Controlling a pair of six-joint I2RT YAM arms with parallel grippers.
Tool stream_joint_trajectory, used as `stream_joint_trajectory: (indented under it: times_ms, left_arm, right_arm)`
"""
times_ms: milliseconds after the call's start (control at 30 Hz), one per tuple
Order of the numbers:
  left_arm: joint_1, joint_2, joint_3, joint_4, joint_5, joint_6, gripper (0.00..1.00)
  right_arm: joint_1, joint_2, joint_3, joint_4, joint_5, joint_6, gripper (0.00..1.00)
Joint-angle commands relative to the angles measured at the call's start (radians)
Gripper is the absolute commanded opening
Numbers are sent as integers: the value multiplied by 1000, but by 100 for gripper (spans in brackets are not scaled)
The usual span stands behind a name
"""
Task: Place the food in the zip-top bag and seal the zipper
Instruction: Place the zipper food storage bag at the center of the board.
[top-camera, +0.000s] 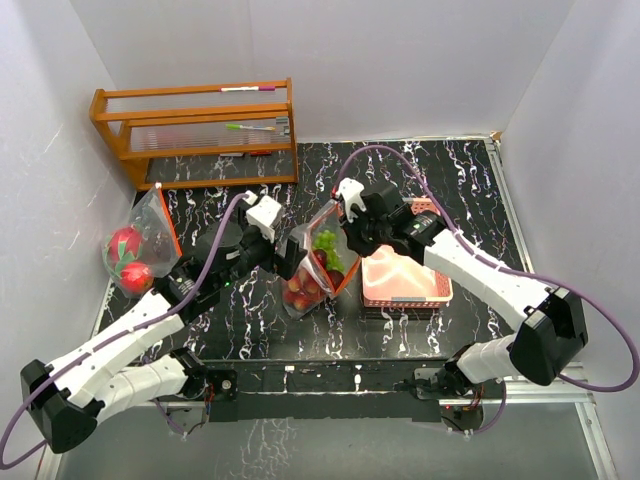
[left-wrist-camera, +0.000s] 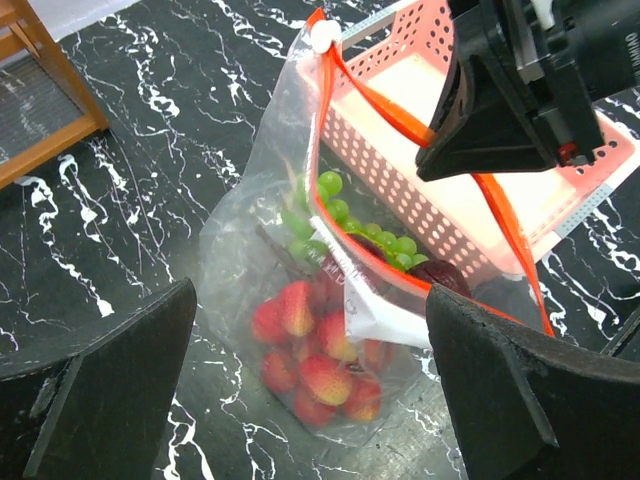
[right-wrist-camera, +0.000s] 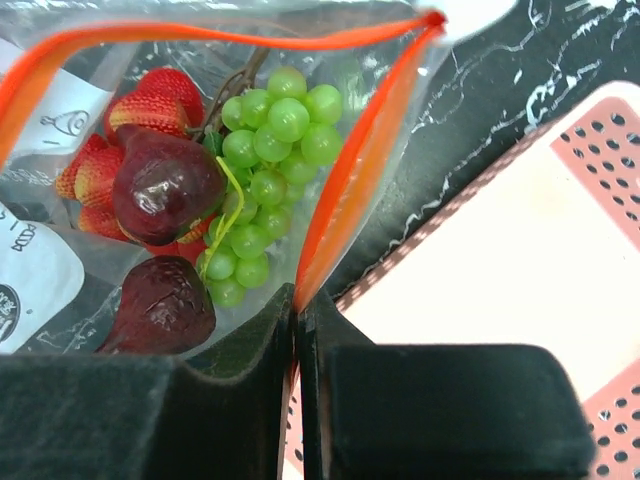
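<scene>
The clear zip-top bag with an orange zipper rim stands mid-table, its mouth open. Inside lie the food: green grapes, two dark purple-red round fruits and several red-yellow fruits. My right gripper is shut on the zipper rim at the bag's right corner, holding it up. My left gripper is open wide just left of the bag, its fingers higher than the bag's lower part without touching it.
A pink mesh basket sits right beside the bag, under the right arm. A second clear bag at the left edge holds a dragon fruit and a red apple. A wooden rack stands at the back left.
</scene>
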Motion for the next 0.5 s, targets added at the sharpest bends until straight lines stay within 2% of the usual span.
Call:
stream_joint_trajectory:
  times_ms: [0,33,100,200,367,467]
  left_arm:
    - [3,27,20,10,-17,6,97]
    - [3,32,18,10,-17,5,97]
    - [4,37,15,11,-17,3,97]
    - [3,40,14,12,-18,2,97]
    - [3,41,10,8,-18,1,96]
    - [3,41,7,13,-15,-5,95]
  right_arm:
    - [-15,-40,28,-6,53,-22,11]
    - [-16,-53,19,-2,61,-6,16]
    - [-16,-97,-9,27,70,37,42]
    - [-16,-163,-64,104,80,106,63]
    - [-16,-230,-97,145,222,287,85]
    - [-17,-239,-109,154,311,478,89]
